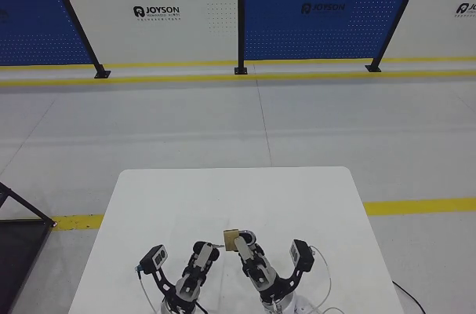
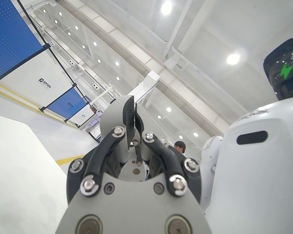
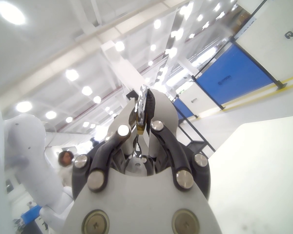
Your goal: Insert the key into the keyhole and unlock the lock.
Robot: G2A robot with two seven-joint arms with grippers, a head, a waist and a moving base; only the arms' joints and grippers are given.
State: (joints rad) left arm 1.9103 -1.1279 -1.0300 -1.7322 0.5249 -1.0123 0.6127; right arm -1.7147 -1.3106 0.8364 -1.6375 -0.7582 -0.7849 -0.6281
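A small brass padlock (image 1: 230,236) with a silver shackle is held well above the white table (image 1: 222,192), near its front edge. My right gripper (image 1: 242,239) is shut on it. In the right wrist view the padlock (image 3: 141,113) sits edge-on between the pads of the right gripper (image 3: 144,98). My left gripper (image 1: 209,251) stands close beside the padlock, shut on a thin silver key (image 1: 215,246) whose tip points at the lock. In the left wrist view the left gripper (image 2: 133,107) has its black pads pressed together, and the key is barely visible there.
The white table (image 2: 14,161) stretches away from both arms with nothing else on it. Its right part (image 3: 258,161) is bare too. A dark frame (image 1: 10,208) stands off the table's left side. Blue and white barriers (image 1: 238,35) line the far floor.
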